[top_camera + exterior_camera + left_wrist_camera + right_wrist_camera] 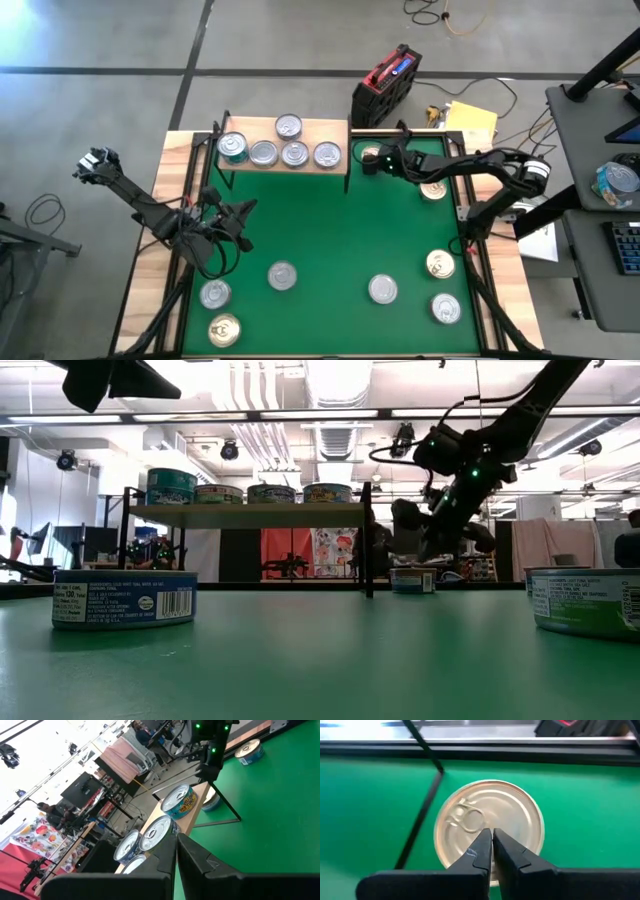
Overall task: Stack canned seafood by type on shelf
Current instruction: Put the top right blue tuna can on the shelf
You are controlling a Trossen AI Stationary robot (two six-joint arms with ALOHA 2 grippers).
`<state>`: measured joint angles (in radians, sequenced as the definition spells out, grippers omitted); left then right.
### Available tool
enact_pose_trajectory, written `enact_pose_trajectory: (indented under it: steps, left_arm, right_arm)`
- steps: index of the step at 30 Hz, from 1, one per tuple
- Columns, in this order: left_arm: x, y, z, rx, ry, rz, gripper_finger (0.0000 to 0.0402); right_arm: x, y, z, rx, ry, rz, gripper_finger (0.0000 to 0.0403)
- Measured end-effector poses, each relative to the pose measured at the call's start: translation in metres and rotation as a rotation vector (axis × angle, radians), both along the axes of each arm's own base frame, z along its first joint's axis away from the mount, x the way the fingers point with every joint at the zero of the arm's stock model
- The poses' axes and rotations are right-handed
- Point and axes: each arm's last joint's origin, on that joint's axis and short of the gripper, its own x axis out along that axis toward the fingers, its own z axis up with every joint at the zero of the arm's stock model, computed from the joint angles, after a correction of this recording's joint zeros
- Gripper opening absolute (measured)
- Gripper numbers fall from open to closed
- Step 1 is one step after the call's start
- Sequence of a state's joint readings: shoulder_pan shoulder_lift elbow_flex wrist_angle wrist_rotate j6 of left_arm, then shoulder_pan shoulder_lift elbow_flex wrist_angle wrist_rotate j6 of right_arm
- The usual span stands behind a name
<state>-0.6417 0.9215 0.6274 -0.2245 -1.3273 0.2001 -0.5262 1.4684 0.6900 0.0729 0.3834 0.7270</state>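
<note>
Five round silver-topped tins [278,149] are seen on the light-wood shelf [320,128]; others lie on the green mat [330,240]. The right gripper [492,851], fingers together, is poised over a gold-topped tin [487,822]; the left gripper [176,851] is also closed.

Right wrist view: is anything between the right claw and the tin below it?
Nothing visible. The right claw, shut, hangs directly over the gold-topped tin on the green mat, beside the shelf's black leg. Whether the tips touch the lid is unclear.
</note>
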Motion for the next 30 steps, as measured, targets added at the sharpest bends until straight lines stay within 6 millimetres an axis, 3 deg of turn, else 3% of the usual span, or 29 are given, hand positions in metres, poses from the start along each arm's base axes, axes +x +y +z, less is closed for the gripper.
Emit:
enact_pose_trajectory:
  steps: [10, 30]
  left_arm:
    - [0.0, 0.0, 0.0, 0.0, 0.0, 0.0, 0.0]
    - [0.0, 0.0, 0.0, 0.0, 0.0, 0.0, 0.0]
  right_arm:
    - [0.002, 0.001, -0.018, 0.027, 0.02, -0.03, 0.0009]
    - [0.015, 0.045, -0.003, 0.241, -0.067, 0.197, 0.0009]
